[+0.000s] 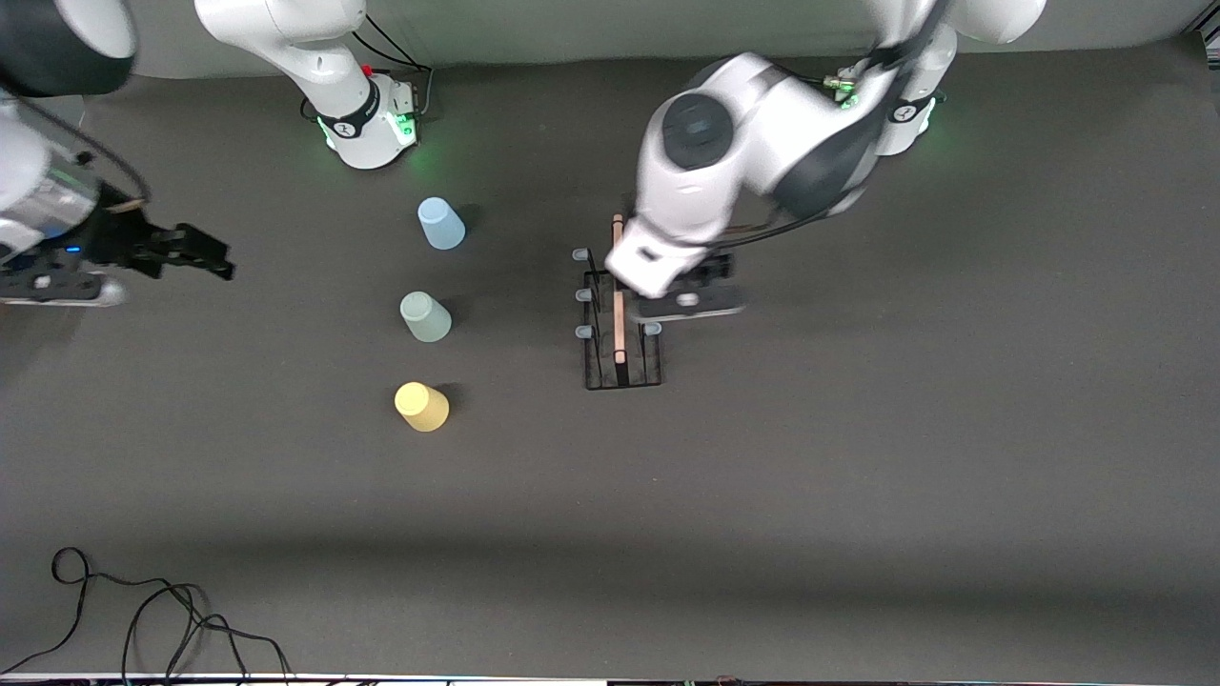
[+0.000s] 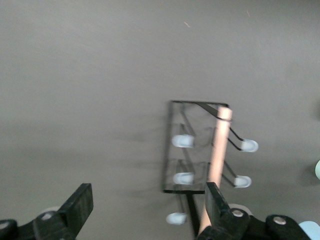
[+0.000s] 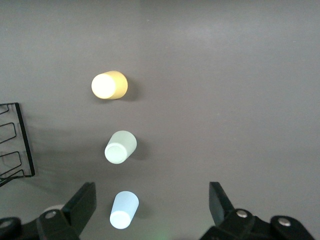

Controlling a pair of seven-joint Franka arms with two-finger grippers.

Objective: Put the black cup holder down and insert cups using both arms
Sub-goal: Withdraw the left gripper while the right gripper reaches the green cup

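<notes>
The black cup holder (image 1: pixel 620 329) stands on the table, its wooden rod handle (image 2: pixel 218 150) on top and its pale-tipped prongs to both sides. My left gripper (image 1: pixel 705 276) hovers over the holder's end nearer the robots. In the left wrist view it (image 2: pixel 148 195) is open and empty, with one finger (image 2: pixel 215 200) beside the rod. The blue cup (image 1: pixel 441 224), green cup (image 1: pixel 425 316) and yellow cup (image 1: pixel 421 406) stand in a row beside the holder, toward the right arm's end. My right gripper (image 1: pixel 214 257) is open and empty in the air there; in its wrist view (image 3: pixel 151 192) the cups (image 3: pixel 120 147) lie below.
A black cable (image 1: pixel 143 619) lies at the table's edge nearest the front camera, toward the right arm's end. The two arm bases (image 1: pixel 372 124) stand along the edge farthest from that camera. The holder's base (image 3: pixel 15 145) shows at the edge of the right wrist view.
</notes>
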